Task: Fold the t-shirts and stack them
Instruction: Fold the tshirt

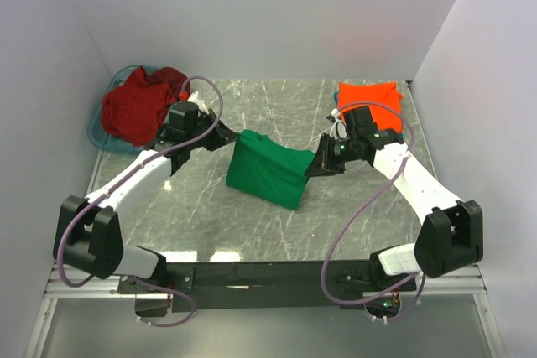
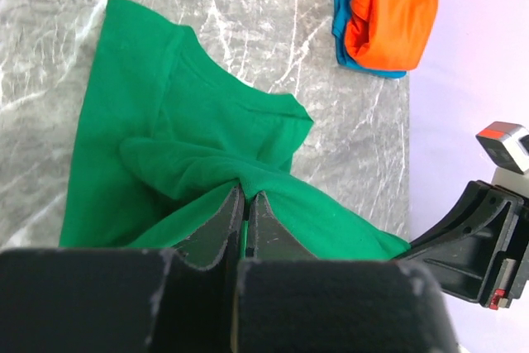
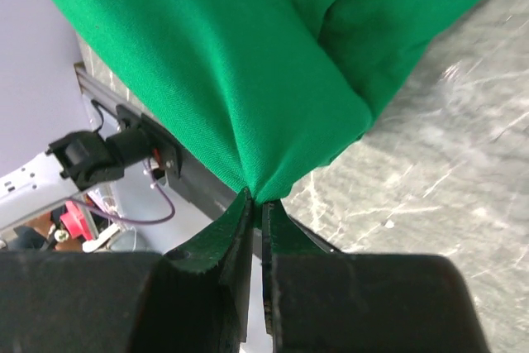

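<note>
The green t-shirt (image 1: 267, 170) is at the centre of the table (image 1: 277, 106), spanning the gap between the 2 grippers. The left gripper (image 2: 245, 196) is closed on a bunched fold at the shirt's left upper corner: in the left wrist view its 2 fingers (image 2: 216, 225) stand nearly together, with only a thin pinch of green fabric between the tips, and the rest of the shirt fans out beyond them across the marble surface. The right gripper (image 3: 256, 200) is closed on the opposite upper corner: in the right wrist view the fabric gathers to a narrow point exactly at the fingertips and widens away from them in thick, doubled folds. The dark red t-shirt (image 1: 138, 106) lies heaped in the light blue basket (image 1: 99, 133) at the far left corner, close beside the left gripper as seen from above. The orange t-shirt (image 1: 369, 94) lies at the far right, resting on top of the blue t-shirt (image 2: 340, 18), whose edge shows beside it.
</note>
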`<state>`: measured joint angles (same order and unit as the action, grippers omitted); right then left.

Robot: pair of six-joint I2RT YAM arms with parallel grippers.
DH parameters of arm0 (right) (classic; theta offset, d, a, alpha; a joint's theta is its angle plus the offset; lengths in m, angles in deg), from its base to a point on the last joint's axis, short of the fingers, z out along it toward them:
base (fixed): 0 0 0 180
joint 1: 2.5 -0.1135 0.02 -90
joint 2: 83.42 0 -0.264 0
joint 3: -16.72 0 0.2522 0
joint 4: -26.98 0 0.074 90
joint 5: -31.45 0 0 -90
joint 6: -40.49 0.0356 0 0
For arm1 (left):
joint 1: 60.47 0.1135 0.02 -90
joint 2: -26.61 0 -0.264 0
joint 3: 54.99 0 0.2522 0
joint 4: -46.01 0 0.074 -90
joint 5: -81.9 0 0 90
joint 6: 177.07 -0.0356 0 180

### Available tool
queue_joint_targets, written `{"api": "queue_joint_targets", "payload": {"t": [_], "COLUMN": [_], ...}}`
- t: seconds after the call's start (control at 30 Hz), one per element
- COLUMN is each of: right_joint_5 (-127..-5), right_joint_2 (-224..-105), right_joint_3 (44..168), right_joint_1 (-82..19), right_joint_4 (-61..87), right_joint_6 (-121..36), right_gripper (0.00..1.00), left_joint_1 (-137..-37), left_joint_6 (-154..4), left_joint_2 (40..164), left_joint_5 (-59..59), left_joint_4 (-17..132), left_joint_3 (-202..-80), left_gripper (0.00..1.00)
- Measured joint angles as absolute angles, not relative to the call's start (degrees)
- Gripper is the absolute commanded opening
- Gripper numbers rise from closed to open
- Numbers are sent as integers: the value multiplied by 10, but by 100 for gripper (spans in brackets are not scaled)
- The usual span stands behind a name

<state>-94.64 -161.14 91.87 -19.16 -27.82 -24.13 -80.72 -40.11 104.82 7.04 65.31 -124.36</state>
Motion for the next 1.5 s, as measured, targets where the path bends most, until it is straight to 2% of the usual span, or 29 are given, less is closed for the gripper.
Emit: {"api": "queue_joint_targets", "payload": {"t": [0.83, 1.0, 1.07, 1.1, 1.17, 1.2, 1.23, 1.27, 1.3, 1.5], "right_joint_5": [-968, -971, -969, -966, -959, -953, -948, -938, -930, -890], "right_joint_2": [-1820, -1857, -1866, -1872, -1886, -1893, -1897, -1900, -1901, -1857], "right_joint_3": [995, 1012, 1019, 1023, 1035, 1042, 1047, 1053, 1060, 1069], "right_joint_1": [-133, -130, -128, -127, -125, -123, -123, -122, -122, -121], "right_joint_4": [-200, -187, -184, -179, -172, -170, -169, -169, -172, -165], "right_joint_6": [-262, -259, -255, -252, -245, -242, -236, -232, -232, -238], "right_gripper": [6, 9, 11, 16, 26, 50, 70, 84, 86, 88], "left_joint_1": [-795, -791, -790, -790, -790, -790, -789, -788, -788, -785], "left_joint_6": [-404, -404, -404, -404, -403, -402, -401, -400, -402, -398], "left_joint_2": [1250, 1277, 1285, 1287, 1293, 1295, 1296, 1296, 1295, 1233], "left_joint_5": [70, 68, 66, 64, 58, 55, 54, 51, 48, 17], "left_joint_4": [597, 593, 586, 583, 578, 577, 576, 573, 572, 581], "left_joint_3": [-1336, -1337, -1337, -1337, -1338, -1339, -1341, -1342, -1342, -1331], "left_gripper": [0, 2, 9, 25, 41, 48, 59, 91, 99, 99]}}
